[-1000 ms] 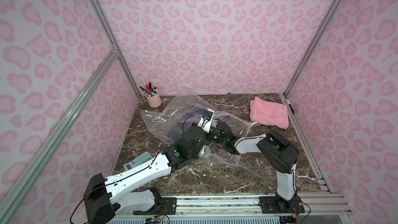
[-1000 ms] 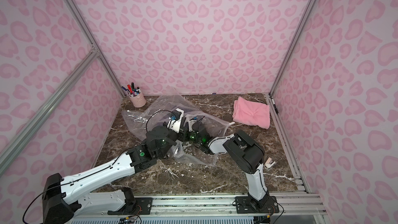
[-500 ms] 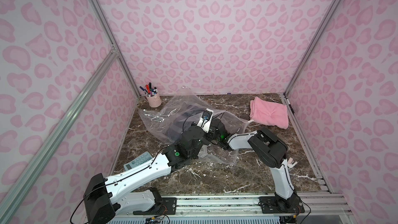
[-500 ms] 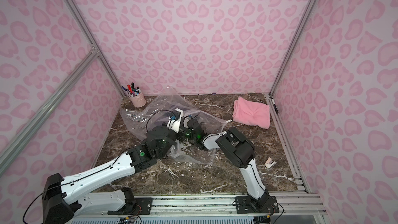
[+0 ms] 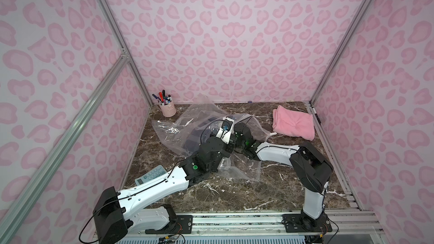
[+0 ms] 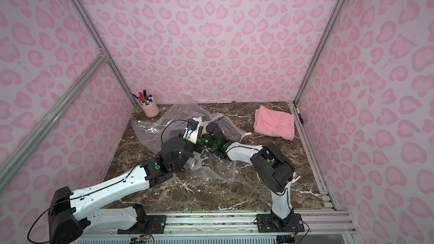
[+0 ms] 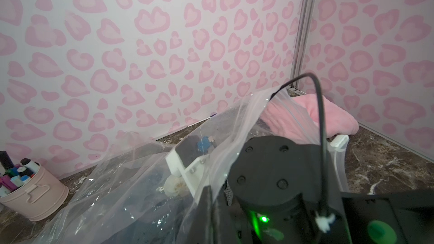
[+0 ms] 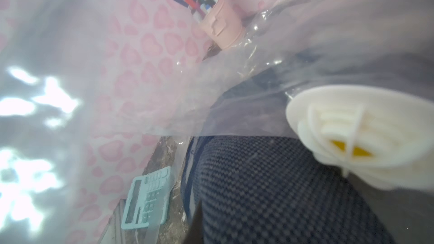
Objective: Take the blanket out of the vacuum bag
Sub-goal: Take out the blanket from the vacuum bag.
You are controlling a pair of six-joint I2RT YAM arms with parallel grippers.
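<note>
Two robot arms meet over the vacuum bag (image 5: pixel 187 125), which sprawls crumpled across the far-left and middle of the marble table (image 5: pixel 234 195), with one loose end trailing toward the near side. The dark blue blanket (image 8: pixel 270 184) lies inside it, a waffle-knit bulk under the clear film, just beside the bag's round white valve (image 8: pixel 352 137).

The right claw (image 6: pixel 211 127) reaches in under the plastic and is clenched against the cloth. Whether it has fabric between its jaws cannot be made out. The left claw (image 7: pixel 210 203) is clenched too, apparently pinching a fold of the bag's film, which tents up over the right arm.

A folded pink towel (image 5: pixel 293 124) rests at the far right, well apart from the bag. A pen cup (image 5: pixel 167 110) stands in the far-left corner, and a calculator (image 5: pixel 151 177) sits on the left, partly under the left arm.

The blanket looks soft, light and floppy. It should bunch rather than slide, and its textured weave ought to give a sure grip on any gathered fold near the opening. The bag is thin, slick and crinkly and is likely to travel with the cloth, so it is best held by its stiffer sealed edge, away from the valve.
</note>
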